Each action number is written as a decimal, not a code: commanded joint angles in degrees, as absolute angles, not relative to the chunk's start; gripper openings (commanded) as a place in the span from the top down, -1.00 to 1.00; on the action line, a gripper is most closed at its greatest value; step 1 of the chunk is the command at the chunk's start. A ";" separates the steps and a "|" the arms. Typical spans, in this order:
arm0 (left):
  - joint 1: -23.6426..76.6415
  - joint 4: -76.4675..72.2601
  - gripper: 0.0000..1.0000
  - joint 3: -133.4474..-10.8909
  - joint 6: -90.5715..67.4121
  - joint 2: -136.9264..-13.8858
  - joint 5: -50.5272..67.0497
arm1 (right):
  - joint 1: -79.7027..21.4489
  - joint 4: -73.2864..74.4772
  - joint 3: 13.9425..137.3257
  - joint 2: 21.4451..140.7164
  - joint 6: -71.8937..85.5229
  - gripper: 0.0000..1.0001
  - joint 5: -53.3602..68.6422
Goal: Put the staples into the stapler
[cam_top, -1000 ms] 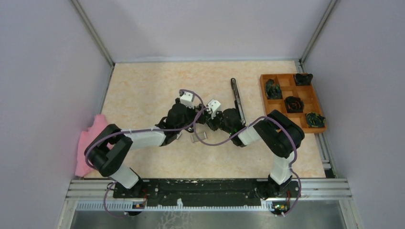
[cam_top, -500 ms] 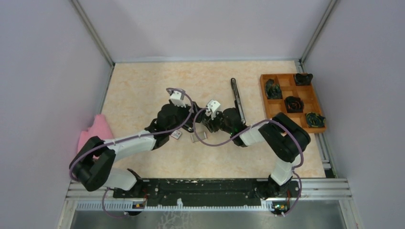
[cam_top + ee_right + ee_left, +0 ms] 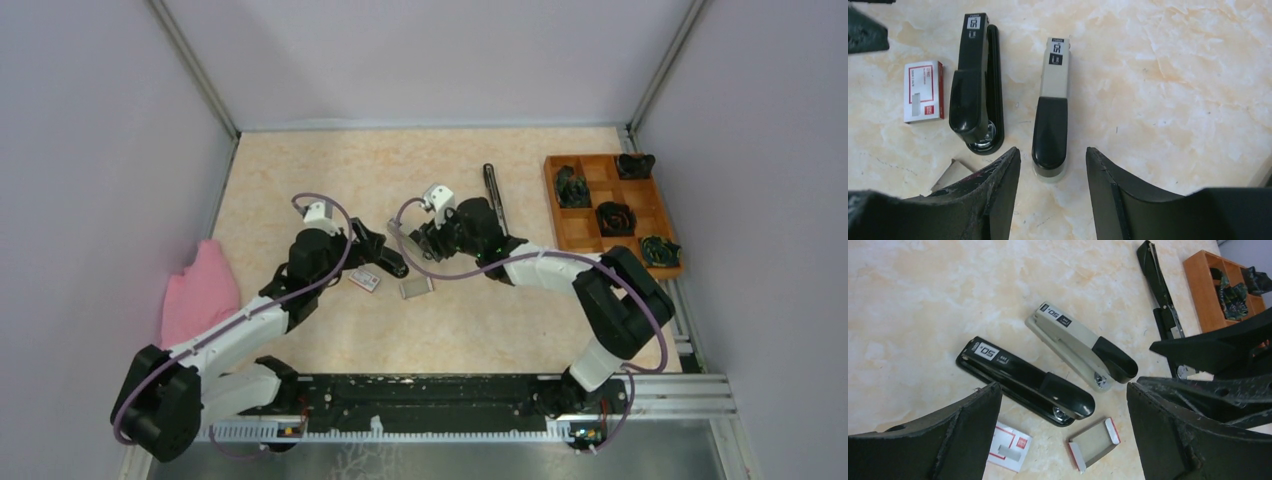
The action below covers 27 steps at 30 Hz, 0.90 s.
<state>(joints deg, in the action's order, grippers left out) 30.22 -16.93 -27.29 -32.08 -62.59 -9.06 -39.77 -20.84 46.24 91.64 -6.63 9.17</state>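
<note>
Fingers first: the right fingers [image 3: 998, 200] stand partly spread and pinch nothing. The black front cap of the grey stapler [image 3: 1053, 100] shows in the gap below them, untouched. The left fingers [image 3: 965, 432] stand fully spread, also holding nothing, and face the black stapler [image 3: 1023, 382].

Both staplers lie shut, side by side on the bench [image 3: 1173, 75]. In the right wrist view the black one is at 9 o'clock of the grey. Further toward 9 o'clock lies the red-and-white box [image 3: 923, 91].

In the left wrist view a cardboard tray [image 3: 1093, 442], apparently empty, lies at 6 o'clock of the grey stapler. A third stapler [image 3: 1160, 290], hinged open, lies at 1 o'clock. The staples cannot be picked out in any view.

Hazards, as judged:
- A pinch on the rounded cap may slip and skid the grey stapler into its neighbour.
- The arms work close together and may collide.
- The box may be mistaken for the staples.
</note>
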 commanded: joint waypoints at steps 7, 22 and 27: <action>29.94 -12.72 -0.99 -21.16 -26.56 -52.40 -16.31 | -40.80 -7.82 60.12 99.47 -6.47 -0.04 10.32; 29.88 -13.19 -0.99 -19.60 -26.10 -48.15 -15.86 | -41.64 -3.60 62.71 107.38 -7.64 0.61 8.75; 29.96 -13.18 -0.99 -19.59 -26.19 -48.09 -15.47 | -41.70 -2.48 60.83 108.93 -8.51 0.88 7.95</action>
